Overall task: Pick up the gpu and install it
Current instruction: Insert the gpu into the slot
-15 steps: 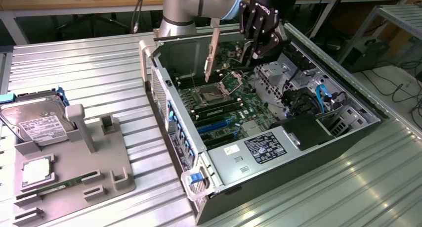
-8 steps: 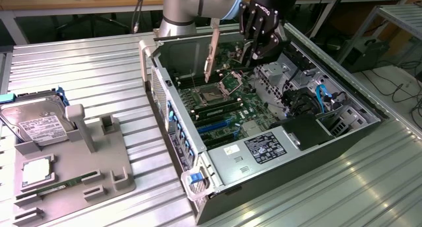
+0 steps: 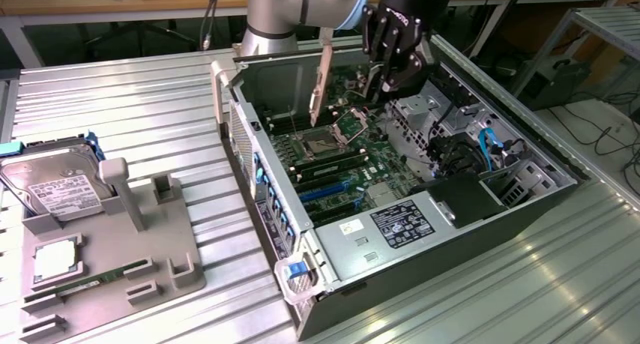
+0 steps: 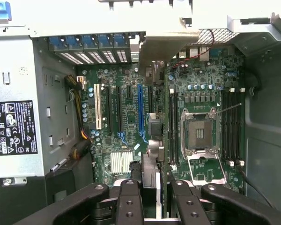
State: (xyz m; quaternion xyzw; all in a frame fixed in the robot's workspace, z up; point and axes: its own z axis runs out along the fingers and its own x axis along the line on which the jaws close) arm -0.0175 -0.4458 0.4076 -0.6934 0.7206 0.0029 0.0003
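gripper (image 4: pixel 153 193) clamped partway shut on the gpu (image 4: pixel 150 168), held on edge above the motherboard (image 4: pixel 196 89), toward one o'clock in the exterior view. install step, i'd say; seating needs its edge squared to the blue slot (image 4: pixel 140 108).

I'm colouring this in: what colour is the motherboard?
The motherboard is green, clearest in the wrist view.

Case (image 3: pixel 556 209) open on top, motherboard (image 3: pixel 352 196) clear below hand (image 3: pixel 386 80) and gpu (image 3: pixel 320 82), power supply (image 3: pixel 400 224), cables (image 3: pixel 487 145) flanking
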